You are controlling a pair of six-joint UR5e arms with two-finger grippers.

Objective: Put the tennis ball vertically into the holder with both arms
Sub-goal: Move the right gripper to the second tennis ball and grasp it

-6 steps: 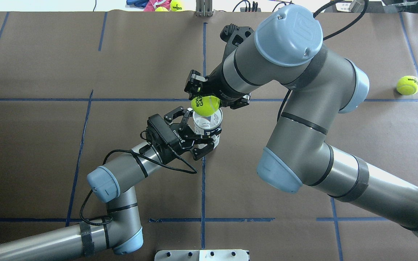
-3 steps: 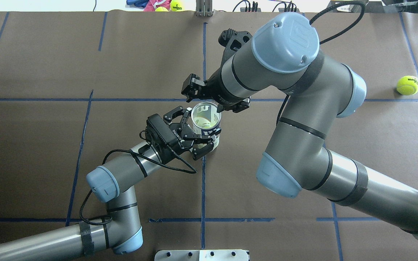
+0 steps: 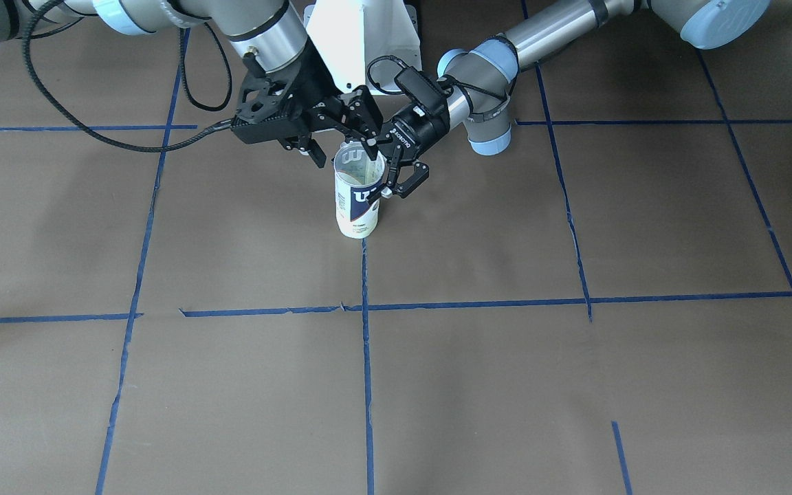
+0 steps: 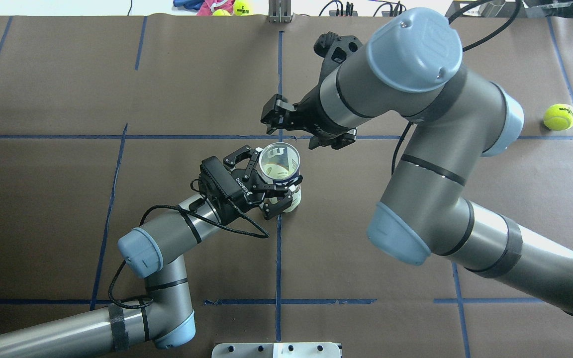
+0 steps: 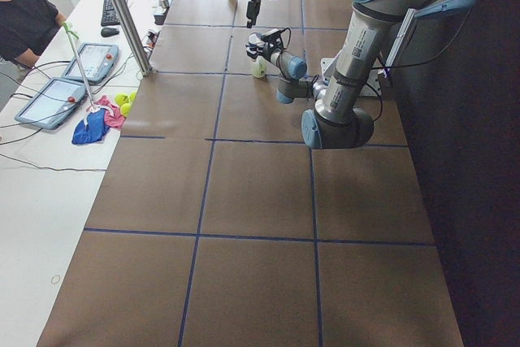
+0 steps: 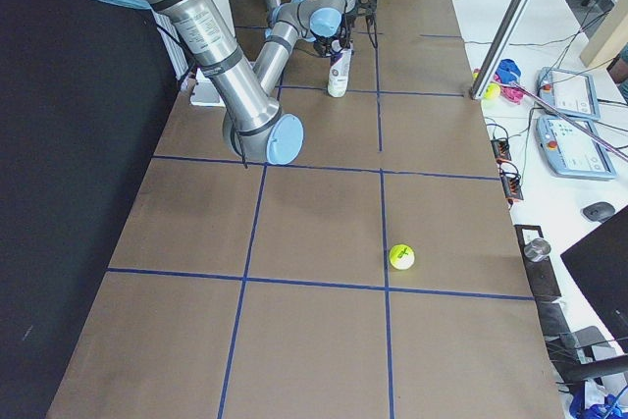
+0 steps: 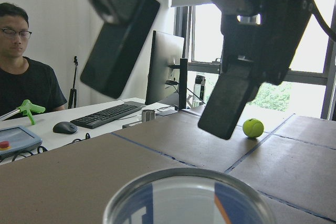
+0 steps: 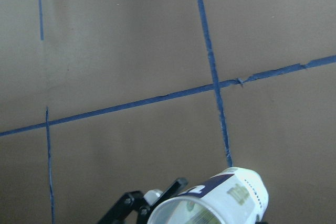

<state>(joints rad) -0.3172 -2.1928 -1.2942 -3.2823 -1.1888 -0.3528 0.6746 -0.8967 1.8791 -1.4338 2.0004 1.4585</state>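
The holder (image 4: 289, 195), a clear can with a white and navy label, stands upright on the table, also in the front view (image 3: 356, 199). My left gripper (image 4: 274, 175) is spread wide around its body from the near left. The tennis ball (image 4: 280, 172) shows as a yellow-green patch deep inside the can. My right gripper (image 4: 301, 130) is open and empty, just beyond and right of the can's mouth. In the left wrist view its two fingers (image 7: 236, 93) hang spread above the can's rim (image 7: 189, 195). The right wrist view shows the can (image 8: 231, 200) at its bottom edge.
A second tennis ball (image 4: 560, 117) lies on the table far to my right, also in the exterior right view (image 6: 401, 257). More balls and cloths (image 4: 227, 6) lie beyond the far edge. The white pedestal base (image 3: 361, 34) stands between the arms.
The right gripper held the ball over the can's mouth, opened and let it drop in, then stayed close by, empty. The left gripper kept hold of the can.
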